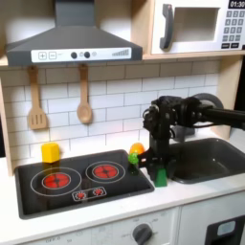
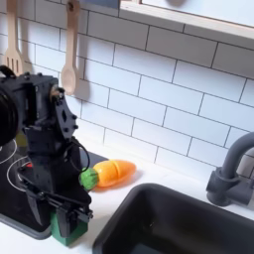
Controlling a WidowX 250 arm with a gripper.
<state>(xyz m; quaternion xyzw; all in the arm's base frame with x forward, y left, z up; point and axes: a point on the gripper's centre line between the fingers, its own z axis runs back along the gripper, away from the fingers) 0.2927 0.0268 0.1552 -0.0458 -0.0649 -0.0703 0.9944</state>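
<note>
My black gripper (image 1: 158, 165) points straight down at the right edge of the toy stove (image 1: 57, 196). A small green block (image 1: 161, 177) stands on the counter between its fingertips. In the second exterior view the gripper (image 2: 65, 212) sits around the green block (image 2: 68, 231), and the fingers' spacing is hidden by the arm body. An orange toy carrot (image 1: 137, 149) with a green top lies just behind the gripper, near the tiled wall. It also appears as the carrot (image 2: 112, 174) to the second exterior view's right of the arm.
A dark sink (image 1: 206, 158) lies to the first exterior view's right, and a grey faucet (image 2: 234, 174) stands behind the sink (image 2: 189, 223). A yellow block (image 1: 50, 151) stands behind the stove. A spatula (image 1: 36, 105) and a wooden spoon (image 1: 84, 100) hang on the wall.
</note>
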